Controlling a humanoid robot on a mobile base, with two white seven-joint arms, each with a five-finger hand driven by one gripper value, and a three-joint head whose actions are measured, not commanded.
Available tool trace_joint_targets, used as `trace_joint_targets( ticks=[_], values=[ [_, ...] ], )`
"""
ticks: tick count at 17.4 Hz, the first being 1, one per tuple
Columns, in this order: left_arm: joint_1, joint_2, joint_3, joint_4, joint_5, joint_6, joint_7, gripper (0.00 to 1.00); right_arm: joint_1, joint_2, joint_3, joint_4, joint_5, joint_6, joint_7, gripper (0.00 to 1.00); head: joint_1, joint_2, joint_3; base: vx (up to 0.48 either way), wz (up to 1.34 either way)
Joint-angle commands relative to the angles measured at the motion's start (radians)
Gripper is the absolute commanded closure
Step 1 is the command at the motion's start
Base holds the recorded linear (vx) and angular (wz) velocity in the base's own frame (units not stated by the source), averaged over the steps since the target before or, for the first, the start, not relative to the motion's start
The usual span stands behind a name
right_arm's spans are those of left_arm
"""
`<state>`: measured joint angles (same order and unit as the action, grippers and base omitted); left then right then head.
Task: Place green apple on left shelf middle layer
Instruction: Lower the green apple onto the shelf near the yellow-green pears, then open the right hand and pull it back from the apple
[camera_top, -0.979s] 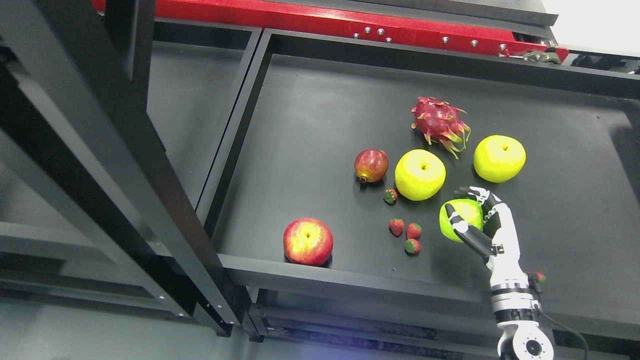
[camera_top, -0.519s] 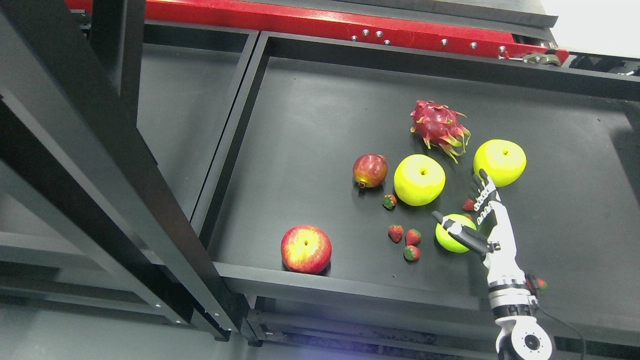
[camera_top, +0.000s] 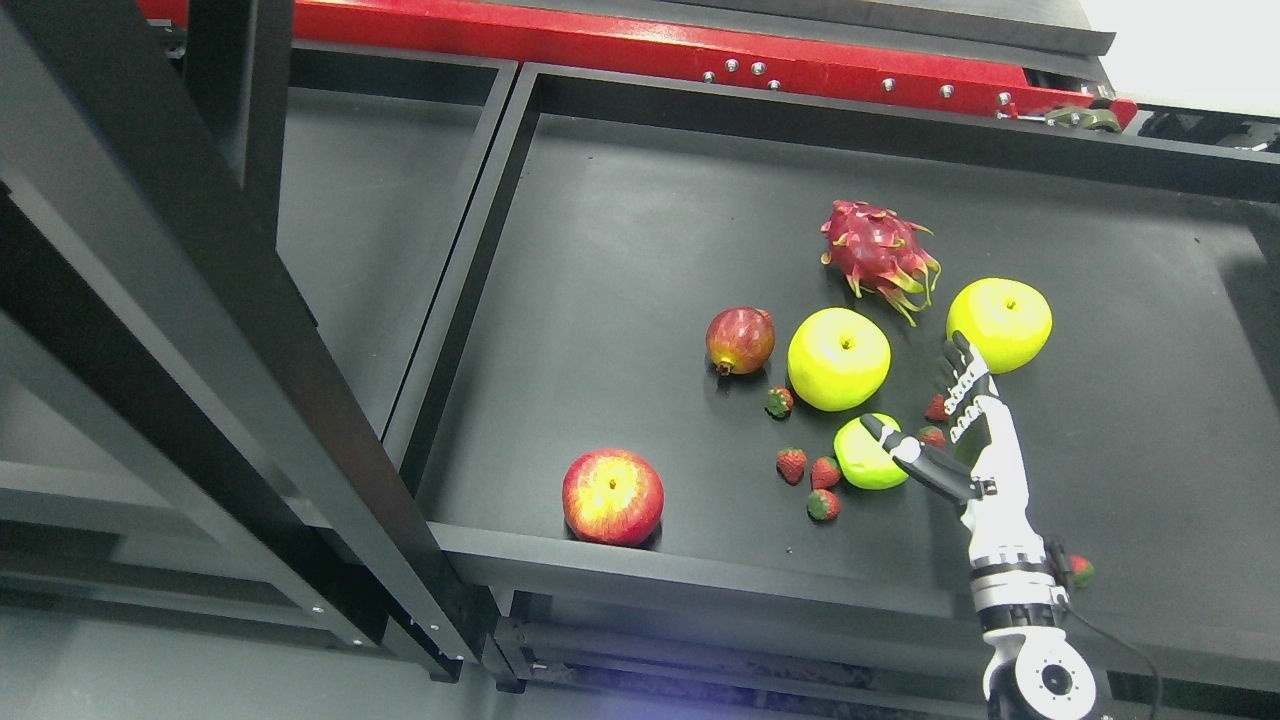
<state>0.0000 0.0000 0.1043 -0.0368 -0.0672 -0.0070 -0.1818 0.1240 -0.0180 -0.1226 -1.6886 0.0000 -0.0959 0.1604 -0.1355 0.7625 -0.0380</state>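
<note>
No legible text, labels, brands, numbers or signs anywhere in view.

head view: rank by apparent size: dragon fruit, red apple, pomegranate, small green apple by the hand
1. dragon fruit
2. red apple, close to it, order unsure
3. pomegranate
4. small green apple, similar, partly hidden by the right hand

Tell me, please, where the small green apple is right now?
In the head view, the small green apple lies on the black shelf, right of centre, just below a larger yellow-green apple, between the strawberries and the right hand.
</note>
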Motion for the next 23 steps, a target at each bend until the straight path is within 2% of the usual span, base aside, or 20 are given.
trace_joint_targets(
  ticks=[1, 6, 7, 10, 16, 23],
  values=[
    [-0.021, 0.017, 0.000, 0.000, 0.001, -0.001, -0.001, 0.00, -0.023, 0.001, 0.035, 0.021, -0.014, -0.002, -0.015, 0.00, 0.0000, 0.000, 0.000, 0.000, 0.00],
    [-0.021, 0.017, 0.000, 0.000, 0.000, -0.001, -0.001, 0.00, 0.011, 0.001, 0.078, 0.040, -0.098, 0.002, -0.024, 0.00, 0.0000, 0.000, 0.000, 0.000, 0.00],
    [-0.021, 0.017, 0.000, 0.000, 0.000, -0.001, -0.001, 0.00, 0.011, 0.001, 0.109, 0.038, -0.098, 0.005, -0.068, 0.00, 0.0000, 0.000, 0.000, 0.000, 0.00],
    [-0.021, 0.017, 0.000, 0.000, 0.000, -0.001, -0.001, 0.00, 0.009, 0.001, 0.217, 0.038, -0.094, -0.002, -0.313, 0.00, 0.0000, 0.000, 0.000, -0.003, 0.00],
    [-0.021, 0.017, 0.000, 0.000, 0.000, -0.001, -0.001, 0.00, 0.016, 0.001, 0.209, 0.037, -0.091, 0.005, -0.256, 0.00, 0.0000, 0.000, 0.000, -0.036, 0.08],
    [-0.021, 0.017, 0.000, 0.000, 0.001, -0.001, -0.001, 0.00, 0.016, 0.001, 0.205, 0.037, -0.091, 0.008, -0.256, 0.00, 0.0000, 0.000, 0.000, -0.067, 0.17]
  ],
)
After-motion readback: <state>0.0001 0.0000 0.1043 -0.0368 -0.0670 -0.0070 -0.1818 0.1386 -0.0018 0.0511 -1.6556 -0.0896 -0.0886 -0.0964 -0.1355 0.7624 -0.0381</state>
